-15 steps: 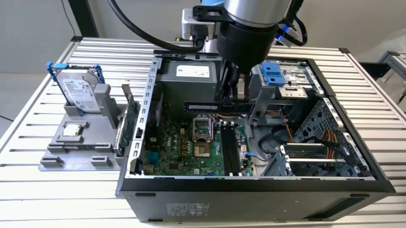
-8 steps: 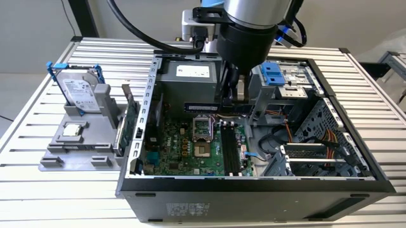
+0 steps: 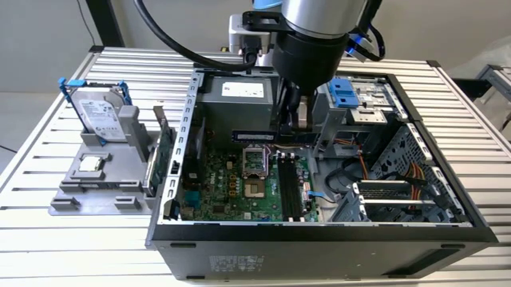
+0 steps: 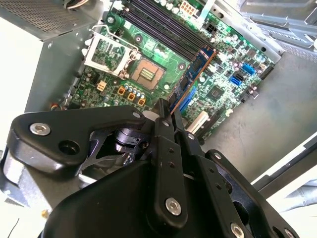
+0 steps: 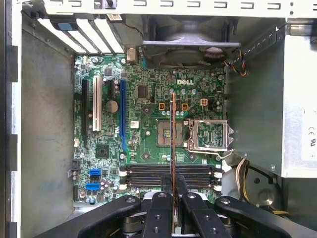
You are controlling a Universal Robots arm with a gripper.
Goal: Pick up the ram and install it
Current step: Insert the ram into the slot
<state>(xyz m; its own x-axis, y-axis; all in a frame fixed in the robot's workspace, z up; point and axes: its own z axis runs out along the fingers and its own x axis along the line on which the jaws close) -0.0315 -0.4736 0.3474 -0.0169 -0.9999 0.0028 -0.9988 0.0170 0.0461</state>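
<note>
The hand [image 5: 173, 184] grips the ram [image 5: 173, 139] over the open case [image 3: 319, 232] on the ribbed bench [image 3: 80, 251], labelled hard drive [image 3: 102, 116] at nine o'clock.

The arm [image 3: 319, 15] is a smooth silver-grey tube that meets a round, glossy black wrist section [image 3: 307, 57]. Thick black cables [image 3: 164, 39] run along it. Small blue fittings [image 3: 357, 43] sit at its side, and a pale grey box [image 3: 238, 30] is mounted next to the wrist.

The hand [image 4: 166, 106] is mostly matt black. In both wrist views, broad flat link bars with rounded ends spread out on either side of two narrow, straight fingers [image 5: 161, 213]. Silver screws [image 4: 40, 129] with hex sockets sit in the link bars, and a row of smaller dark screws runs down each finger. A round black joint shows beneath the links.
</note>
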